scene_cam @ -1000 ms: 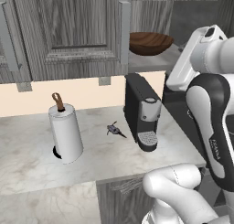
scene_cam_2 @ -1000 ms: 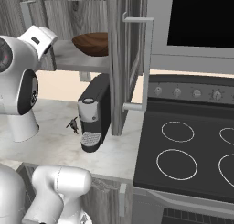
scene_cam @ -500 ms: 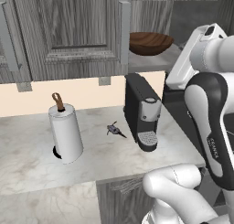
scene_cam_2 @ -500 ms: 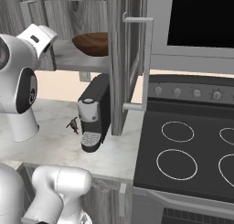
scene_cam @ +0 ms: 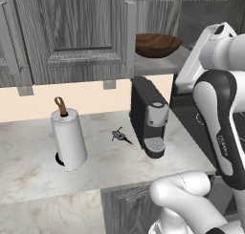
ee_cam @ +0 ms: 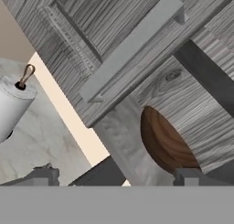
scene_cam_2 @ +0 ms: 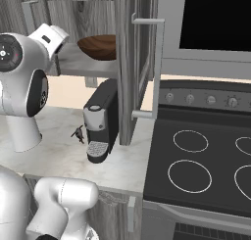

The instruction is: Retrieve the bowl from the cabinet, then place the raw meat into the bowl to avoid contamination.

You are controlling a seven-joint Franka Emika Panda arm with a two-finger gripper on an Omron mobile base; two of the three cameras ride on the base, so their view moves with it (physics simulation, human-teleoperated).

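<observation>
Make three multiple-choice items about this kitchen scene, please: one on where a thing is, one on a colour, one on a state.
1. Where is the bowl?
A. on the cabinet shelf
B. on the stove
C. on the counter beside the paper-towel roll

2. What colour is the coffee machine?
A. red
B. black with a grey front
C. white

3. How does the gripper stand?
A. shut on the bowl
B. shut on the raw meat
C. open, holding nothing

Answers:
1. A: the bowl rests on the grey shelf of the cabinet, above the coffee machine.
2. B: its body is black, its brew head grey.
3. C: the gripper has its tips wide apart, with the bowl beyond them; the raw meat lies on the counter.
</observation>
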